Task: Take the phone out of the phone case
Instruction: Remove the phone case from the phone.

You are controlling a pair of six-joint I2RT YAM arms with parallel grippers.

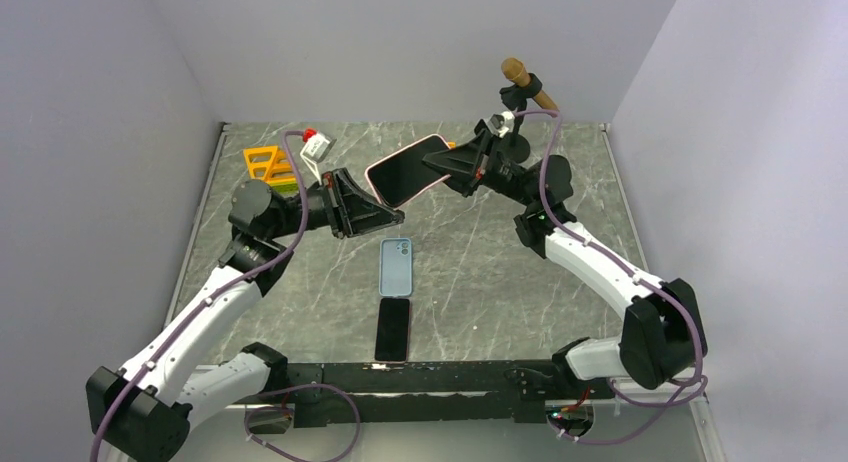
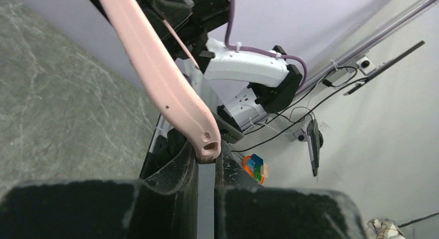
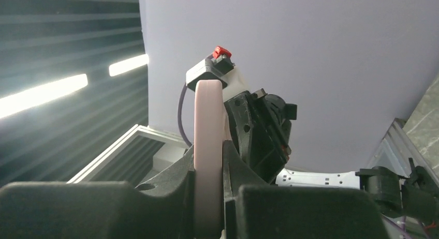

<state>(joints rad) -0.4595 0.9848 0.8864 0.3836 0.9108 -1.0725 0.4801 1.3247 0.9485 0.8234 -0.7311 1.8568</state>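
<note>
A pink phone case [image 1: 405, 169] with a dark-screened phone in it hangs tilted above the back middle of the table, held between both arms. My left gripper [image 1: 397, 218] is shut on its lower left corner; in the left wrist view the case's corner [image 2: 206, 140] with its small holes sits pinched between the black fingers [image 2: 207, 154]. From the right, my right gripper [image 1: 433, 163] is shut on the case's upper end. The right wrist view shows the pink edge [image 3: 208, 120] standing upright, clamped between the jaws [image 3: 208, 164].
A light blue phone case [image 1: 395, 266] lies flat mid-table, with a bare black phone [image 1: 393, 328] just nearer the arm bases. An orange and yellow block toy [image 1: 268, 165] sits at the back left. A gold-brown microphone [image 1: 520, 77] stands on a stand at the back right.
</note>
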